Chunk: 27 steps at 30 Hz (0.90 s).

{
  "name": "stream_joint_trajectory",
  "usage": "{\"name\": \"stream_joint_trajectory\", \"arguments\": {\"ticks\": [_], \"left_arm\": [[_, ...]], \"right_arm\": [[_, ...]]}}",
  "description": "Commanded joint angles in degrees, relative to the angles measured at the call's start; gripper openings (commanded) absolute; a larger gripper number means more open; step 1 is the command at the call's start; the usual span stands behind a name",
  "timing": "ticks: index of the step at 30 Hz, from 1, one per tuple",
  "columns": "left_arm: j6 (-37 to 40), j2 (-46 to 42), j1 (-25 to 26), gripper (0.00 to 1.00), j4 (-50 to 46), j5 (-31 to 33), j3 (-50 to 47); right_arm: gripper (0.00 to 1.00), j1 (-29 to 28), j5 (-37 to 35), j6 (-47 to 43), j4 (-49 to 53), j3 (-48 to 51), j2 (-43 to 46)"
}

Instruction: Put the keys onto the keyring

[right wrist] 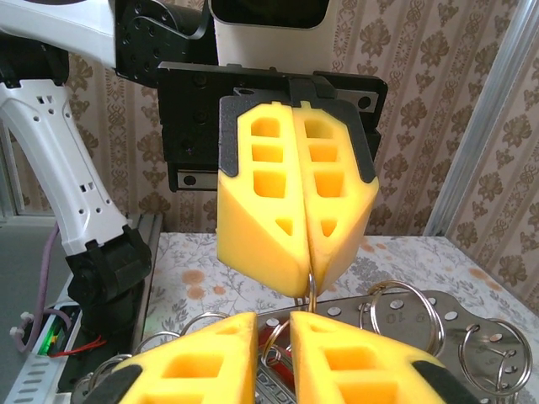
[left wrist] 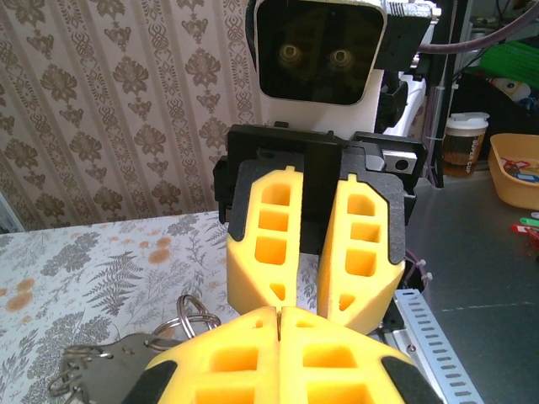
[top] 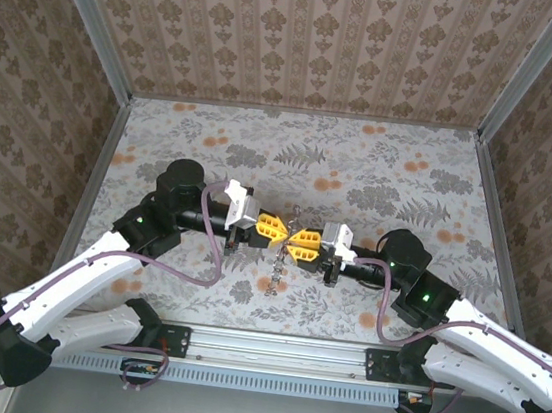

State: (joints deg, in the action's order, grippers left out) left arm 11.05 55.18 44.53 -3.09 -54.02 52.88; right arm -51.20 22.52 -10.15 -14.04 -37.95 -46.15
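The left gripper [right wrist: 307, 271] is shut tight on the thin keyring [right wrist: 312, 295], right at its tips. The right gripper [right wrist: 274, 326] meets it tip to tip, open a little.

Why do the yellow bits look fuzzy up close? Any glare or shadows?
Left wrist view: its own yellow fingers, nearest the lens, look soft. Right wrist view: the metal plate catches mild glints, no blown-out glare. Top external view: even light on the table, only faint shadows.
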Motion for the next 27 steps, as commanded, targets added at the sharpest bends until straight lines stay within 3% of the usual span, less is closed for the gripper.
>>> {"name": "stream_joint_trajectory", "arguments": {"ticks": [1,15,27], "left_arm": [[-1.22,0.12,1.08,0.0,3.35,-2.89,0.02],[0.33,-0.47,0.96,0.0,0.85,-1.98,0.65],[0.68,-0.68,1.0,0.0,0.62,-1.55,1.02]], "right_arm": [[0.24,0.19,-2.76,1.03,-1.75,-2.41,-1.13],[0.28,0.29,-8.49,2.37,-2.83,-0.31,1.58],[0.29,0.49,-6.9,3.76,-4.74,0.92,1.73]]}}
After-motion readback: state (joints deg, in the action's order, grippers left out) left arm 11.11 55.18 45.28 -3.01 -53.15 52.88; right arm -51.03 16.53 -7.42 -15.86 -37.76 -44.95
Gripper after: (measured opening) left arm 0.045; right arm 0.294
